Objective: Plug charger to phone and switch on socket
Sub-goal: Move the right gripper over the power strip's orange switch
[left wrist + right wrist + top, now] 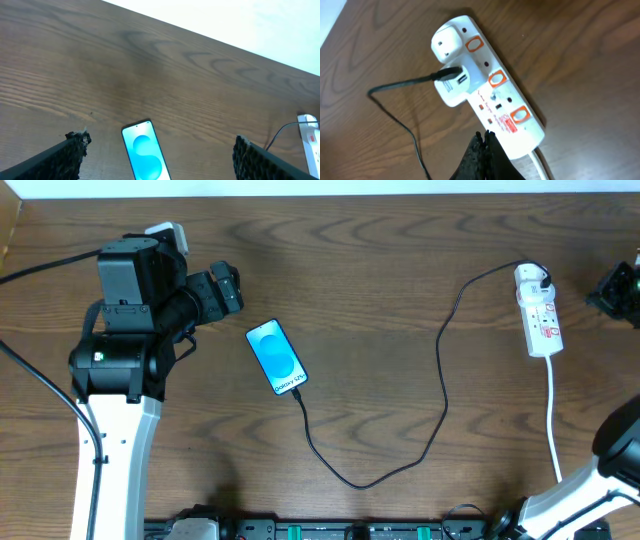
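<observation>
The table (pixel 380 260) has the task spread wide across it. The left gripper (pixel 226 288) hangs just up-left of the phone (pixel 276 356), jaws wide and empty. I judge it is parked there because its part looks done. The socket (pixel 538 320) lies far right, well apart from the phone, which is face up left of centre with its screen lit. The charger (pixel 440 370) loops between them and reaches the phone's lower end, seemingly plugged in. Its adapter (pixel 455 85) sits in the socket's middle outlet. The right gripper (pixel 484 145) hovers at the socket's cord end, fingers pressed together on nothing — probably closed to make one firm tip for poking a switch (pixel 520 115). The switch beside the adapter is likely the one wanted.
</observation>
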